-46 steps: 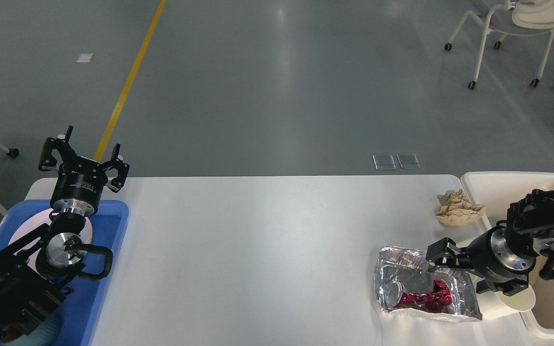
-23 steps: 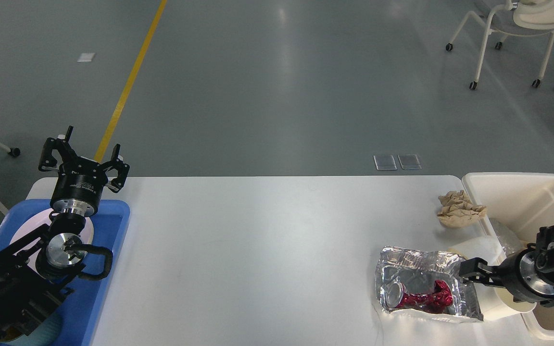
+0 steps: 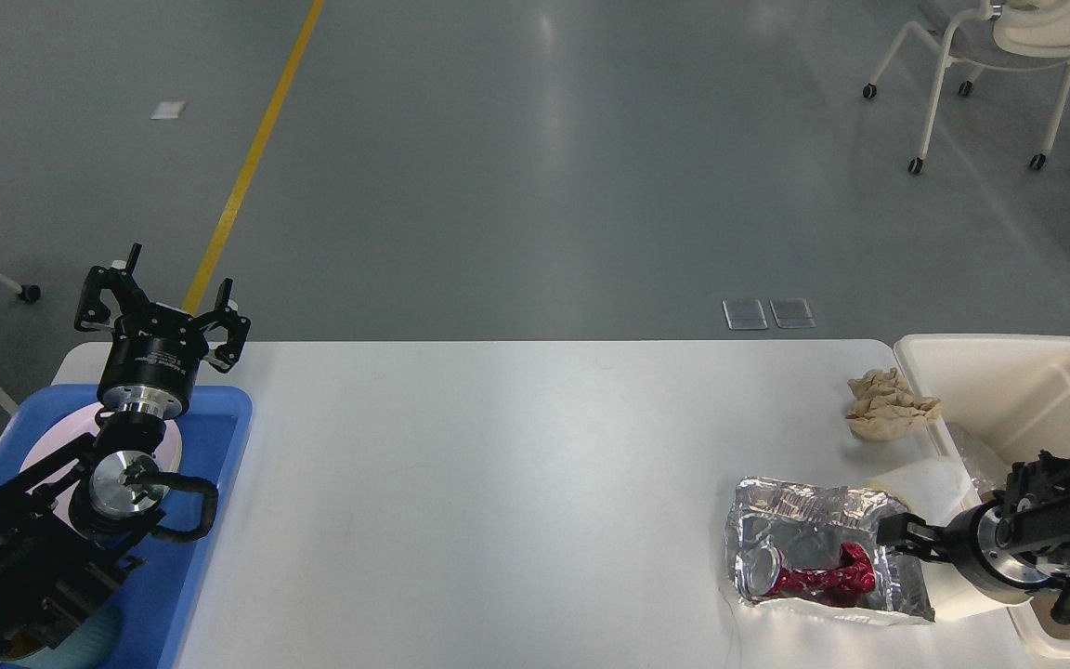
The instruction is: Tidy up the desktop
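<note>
Desktop (image 3: pixel 498 483) fills the lower half of the view, its long axis running left to right; the blue tray (image 3: pixel 219 520) sits on its left end, the cream bin (image 3: pixel 999 358) at its right end. The foil container (image 3: pixel 823 557) with a crushed red can (image 3: pixel 823 574) lies just left of the right gripper (image 3: pixel 902 537), which is much nearer than the left gripper (image 3: pixel 163 311); a crumpled paper (image 3: pixel 888 404) rests beside the bin. Left jaws are spread apart, empty; right jaws I cannot tell. Since one second ago the right arm has dropped lower and pulled back to the right.

No readable text, labels, brands or numbers anywhere.
</note>
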Controlling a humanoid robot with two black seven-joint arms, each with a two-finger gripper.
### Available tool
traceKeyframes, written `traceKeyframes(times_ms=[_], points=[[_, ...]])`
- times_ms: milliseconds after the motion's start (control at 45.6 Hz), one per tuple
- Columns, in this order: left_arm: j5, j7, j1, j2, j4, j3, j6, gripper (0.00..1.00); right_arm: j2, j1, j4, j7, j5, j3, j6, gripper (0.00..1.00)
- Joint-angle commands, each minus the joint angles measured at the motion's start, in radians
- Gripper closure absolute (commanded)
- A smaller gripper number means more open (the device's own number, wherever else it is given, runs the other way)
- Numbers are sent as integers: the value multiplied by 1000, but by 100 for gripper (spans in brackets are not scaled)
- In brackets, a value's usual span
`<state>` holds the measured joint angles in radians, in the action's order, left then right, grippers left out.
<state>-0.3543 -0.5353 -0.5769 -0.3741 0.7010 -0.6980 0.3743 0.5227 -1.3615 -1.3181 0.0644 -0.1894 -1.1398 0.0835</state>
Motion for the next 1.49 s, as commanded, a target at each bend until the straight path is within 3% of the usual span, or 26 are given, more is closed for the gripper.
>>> traceKeyframes(times_ms=[0,66,197,263,416,1095,1336,1468], points=[[0,0,0,0,0,0,0,3,-13,32,33,-14,2,2,1,5],[0,0,0,0,0,0,0,3,-21,39,33,-21,5,3,1,12],[0,0,0,0,0,0,0,3,-24,61,34,-24,5,3,4,37],[0,0,-1,0,0,0,0,3,-24,62,36,-24,5,3,5,62],[0,0,0,0,0,0,0,3,-36,82,48,-23,13,2,39,100],[0,0,0,0,0,0,0,3,-1,44,25,-24,10,-1,53,100],[0,0,-1,0,0,0,0,3,66,-73,-46,-58,-1,-5,-68,100],[0,0,0,0,0,0,0,3,74,-108,-62,-60,-2,-11,-85,100]])
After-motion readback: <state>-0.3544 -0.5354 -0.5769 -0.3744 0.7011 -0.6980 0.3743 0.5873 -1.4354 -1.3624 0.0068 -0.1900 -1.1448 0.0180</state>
